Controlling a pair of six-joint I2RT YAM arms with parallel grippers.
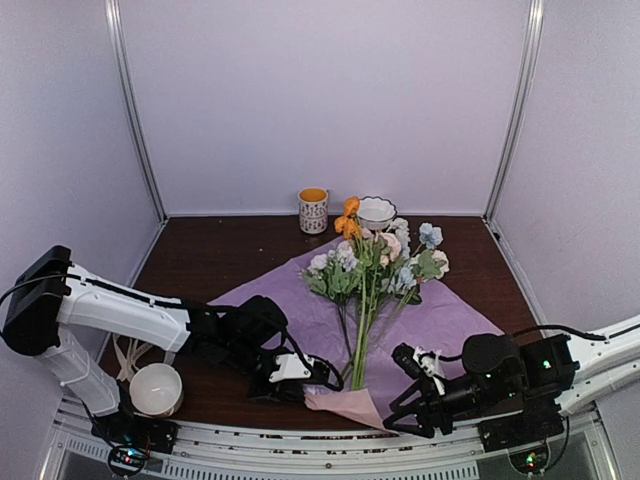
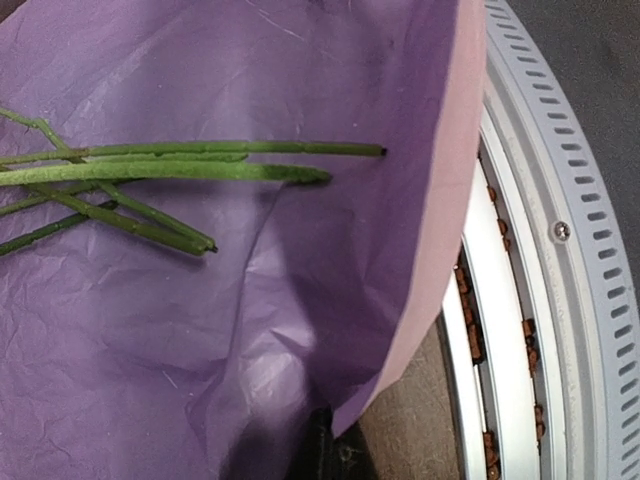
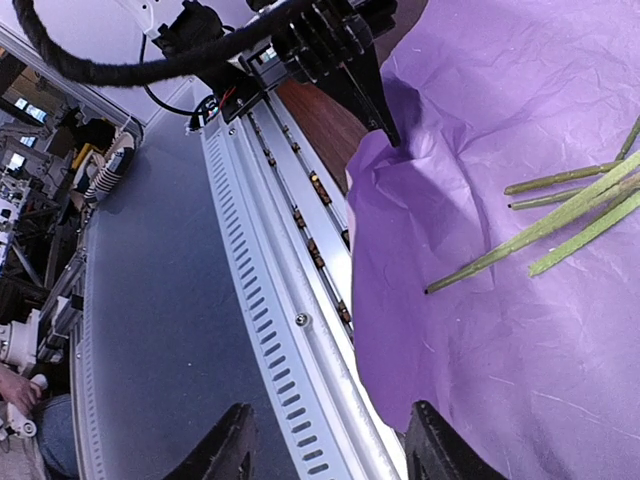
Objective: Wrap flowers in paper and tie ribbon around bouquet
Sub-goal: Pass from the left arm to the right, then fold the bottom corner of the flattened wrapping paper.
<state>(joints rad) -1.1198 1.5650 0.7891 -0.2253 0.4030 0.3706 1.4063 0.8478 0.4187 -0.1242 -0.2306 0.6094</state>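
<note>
At the left a white bowl [image 1: 157, 388] sits on the bench [image 1: 200, 260], with the cream ribbon [image 1: 127, 356] looped just beside it. The left gripper [image 3: 386, 128] is pinched tight on the near corner of the paper [image 1: 290, 305], where the edge curls up and shows its pink face. The flowers [image 1: 372, 262] lie on the lilac sheet, stems toward the arms. The right gripper [image 3: 330, 455] hovers over the rail [image 3: 300, 320], fingers apart, holding nothing, beside the paper's edge.
</note>
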